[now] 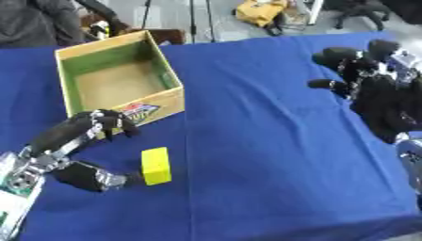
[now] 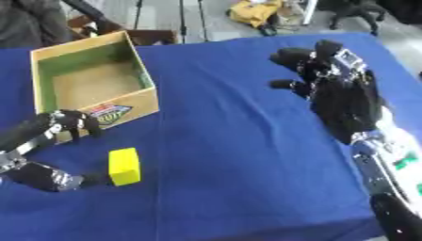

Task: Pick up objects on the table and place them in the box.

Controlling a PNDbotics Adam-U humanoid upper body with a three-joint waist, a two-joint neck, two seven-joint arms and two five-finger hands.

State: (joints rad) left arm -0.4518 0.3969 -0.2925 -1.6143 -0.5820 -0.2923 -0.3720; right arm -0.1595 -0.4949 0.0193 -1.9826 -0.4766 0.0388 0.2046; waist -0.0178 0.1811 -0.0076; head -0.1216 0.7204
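The left hand [image 1: 70, 150], fingers spread, reaches around the yellow block [image 1: 156, 165] to grasp it, then must lift it into the box [image 1: 169, 101]; the right hand [image 2: 334, 92] hangs open.

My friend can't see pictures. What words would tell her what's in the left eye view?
A robot's left hand reaches around a small yellow block on a blue table, its thumb touching the block and its fingers curved above. An open wooden box stands just behind, with nothing visible inside. The right hand hovers open at the right edge.
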